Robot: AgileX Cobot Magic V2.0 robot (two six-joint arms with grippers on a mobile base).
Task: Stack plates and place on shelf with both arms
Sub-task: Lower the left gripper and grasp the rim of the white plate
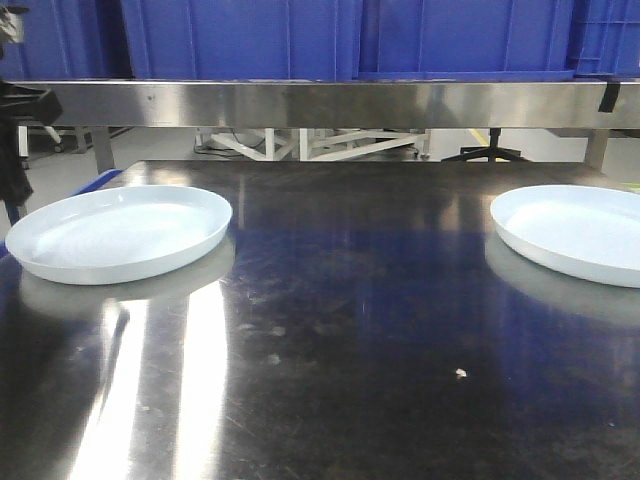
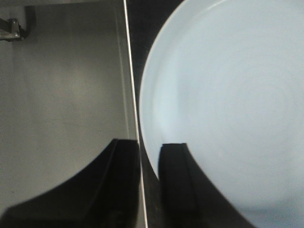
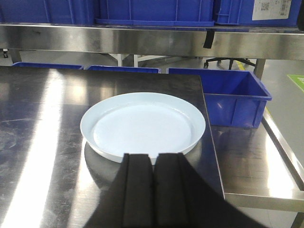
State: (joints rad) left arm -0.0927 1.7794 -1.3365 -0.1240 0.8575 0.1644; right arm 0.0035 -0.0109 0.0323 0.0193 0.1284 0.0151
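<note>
Two white plates lie flat and apart on the dark steel table (image 1: 350,330), one at the left (image 1: 120,232) and one at the right (image 1: 575,230). In the left wrist view my left gripper (image 2: 149,142) hangs open with a narrow gap, over the left plate (image 2: 228,104) by the table's edge. One finger shows over the plate's rim, the other over the edge. In the right wrist view my right gripper (image 3: 153,154) is shut with nothing in it. Its tips show just in front of the near rim of the right plate (image 3: 142,123). Part of the left arm (image 1: 15,130) shows at the far left.
A steel shelf (image 1: 320,103) runs across the back above the table, with blue bins (image 1: 350,40) on it. To the right of the table stand a blue crate (image 3: 237,95) and a lower steel surface (image 3: 256,161). Grey floor (image 2: 61,95) lies beyond the left edge.
</note>
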